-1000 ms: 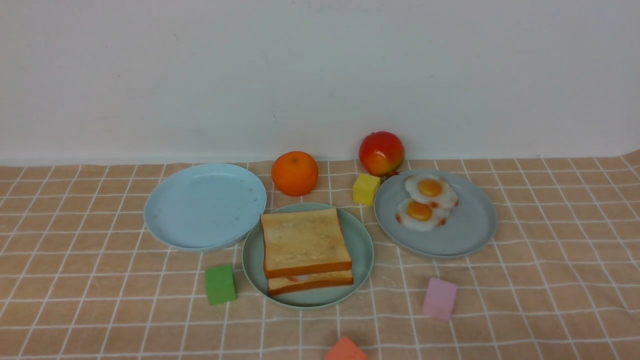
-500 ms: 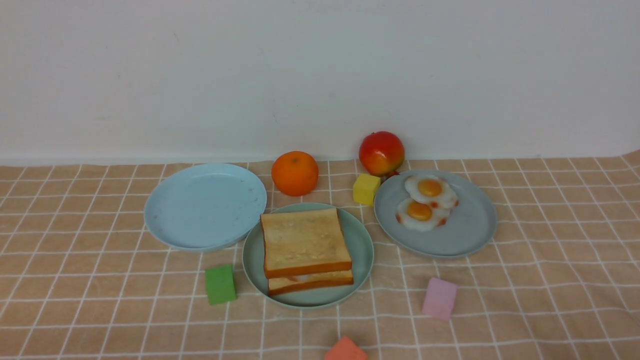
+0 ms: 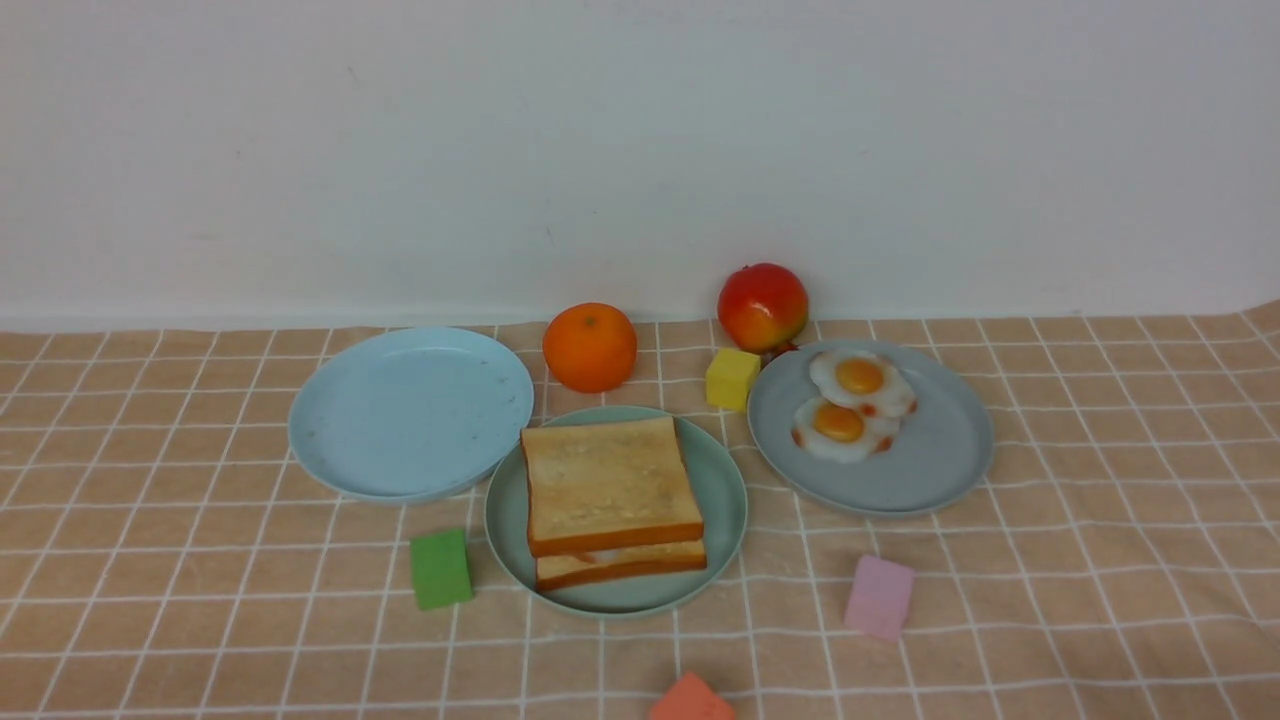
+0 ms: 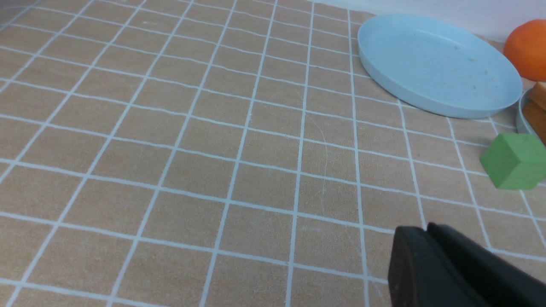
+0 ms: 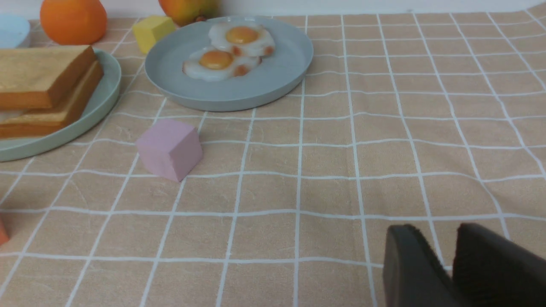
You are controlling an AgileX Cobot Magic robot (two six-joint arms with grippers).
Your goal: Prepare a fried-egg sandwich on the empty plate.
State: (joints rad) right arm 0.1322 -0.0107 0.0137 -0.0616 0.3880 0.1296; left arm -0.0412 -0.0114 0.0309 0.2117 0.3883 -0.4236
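Checked cloth [image 3: 200, 560], soft and tan with thin white lines, covers the whole table. On my left sits a smooth round sky-blue plate [image 3: 410, 412] with nothing on it. Near its front is a small green block [image 3: 440, 568] with flat sides. My left gripper [image 4: 426, 232] hangs over bare cloth, well apart from that plate; its black jaws are pressed together and hold nothing.

Behind the middle is a round orange [image 3: 589, 346]. In the middle, the mint-green plate [image 3: 722, 500] has a low rim and touches the blue plate's edge. On it lies the sandwich [image 3: 610, 500]: two square golden toast slices with dark brown crusts, and a thin white-and-red bit peeking out between them.

Next come a yellow block [image 3: 732, 378] and a shiny red apple [image 3: 762, 305] by the wall. A grey-blue plate [image 3: 940, 470] carries two glossy fried eggs [image 3: 850, 405]. A pink block [image 3: 879, 596] sits in front, and an orange block [image 3: 690, 700] pokes in at the near edge.

My right gripper [image 5: 439, 238] is low over the cloth, its jaws a little apart, empty.
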